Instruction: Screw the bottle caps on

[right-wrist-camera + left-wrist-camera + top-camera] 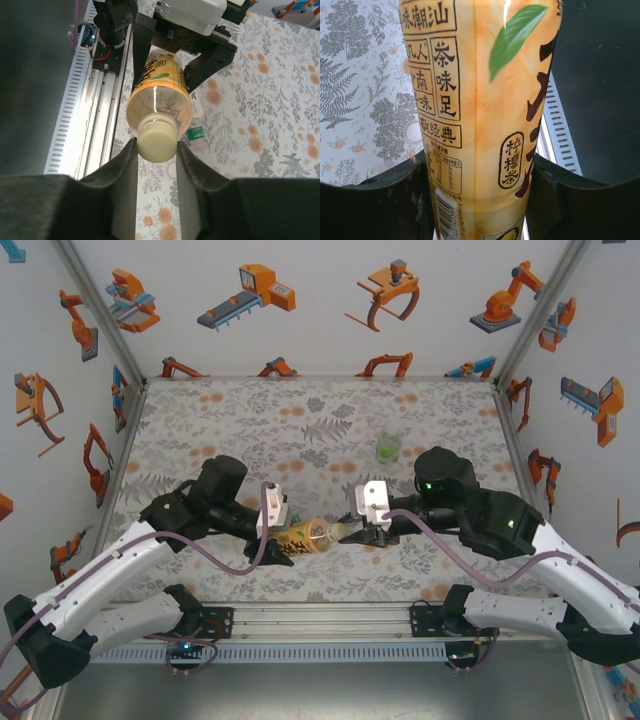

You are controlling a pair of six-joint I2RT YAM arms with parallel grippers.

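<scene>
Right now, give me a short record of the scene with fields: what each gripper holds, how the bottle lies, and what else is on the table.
left gripper: shut on the amber tea bottle, around its body
right gripper: shut on the white cap, one finger on either side
amber tea bottle: held on its side between the two arms, neck toward the right arm
white cap: sitting on the bottle's neck
small green bottle: on the table beyond the right arm, untouched
</scene>
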